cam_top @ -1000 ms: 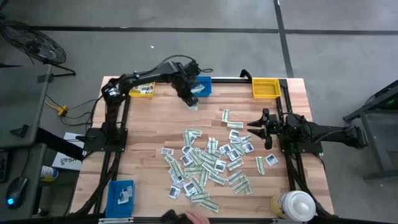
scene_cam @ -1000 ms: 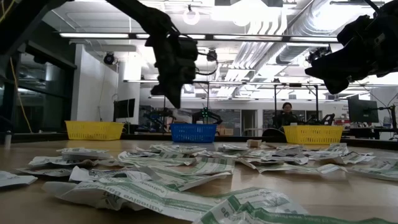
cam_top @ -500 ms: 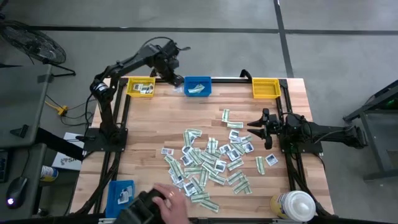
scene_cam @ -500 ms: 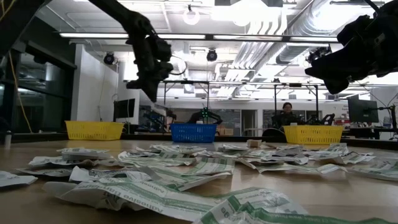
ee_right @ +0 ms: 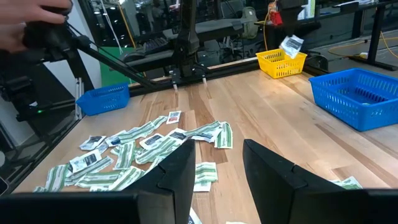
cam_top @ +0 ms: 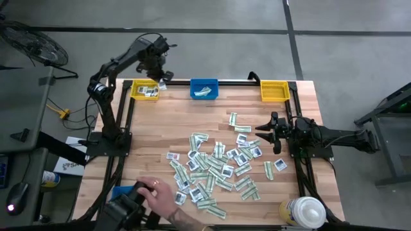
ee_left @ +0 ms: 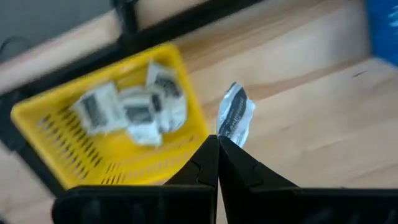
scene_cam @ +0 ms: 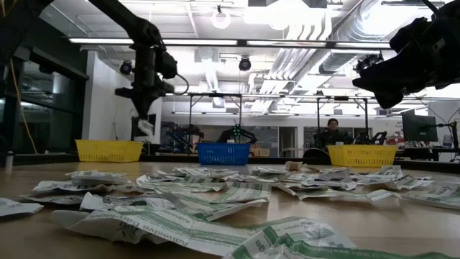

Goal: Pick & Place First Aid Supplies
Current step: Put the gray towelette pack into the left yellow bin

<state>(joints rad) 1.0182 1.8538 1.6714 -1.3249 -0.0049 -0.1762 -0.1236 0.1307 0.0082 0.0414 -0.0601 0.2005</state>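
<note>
Wooden worktop (cam_top: 160,128) filling the middle of the high view, framed by two dark arms. Across its centre and lower centre, first aid supplies (cam_top: 215,168) strewn in one loose heap: several dozen flat packets, too overlapped for an exact count, green-and-white strips mixed with squarish white ones; likely dumped there as the stock to be sorted.

Four small bins at the edges, probably set out as sorting targets: yellow bin (cam_top: 146,90) at upper left holding a few white packets (about four, going by the left wrist view), blue bin (cam_top: 204,88) at upper centre with at least one packet inside, a second yellow bin (cam_top: 274,90) at upper right apparently empty, a second blue bin (cam_top: 122,196) at lower left, partly covered by a person's hand (cam_top: 154,196) reaching in from the bottom edge. One white-capped bottle (cam_top: 303,212) at lower right.

Left end effector (cam_top: 160,78) at upper left, just beside the first yellow bin's rim, clenched on one white packet (ee_left: 235,117) dangling from the fingertips; judged to be poised for a drop into that bin. Right end effector (cam_top: 264,132) at centre right, near the heap's edge, fingers parted and holding nothing, seemingly waiting.
</note>
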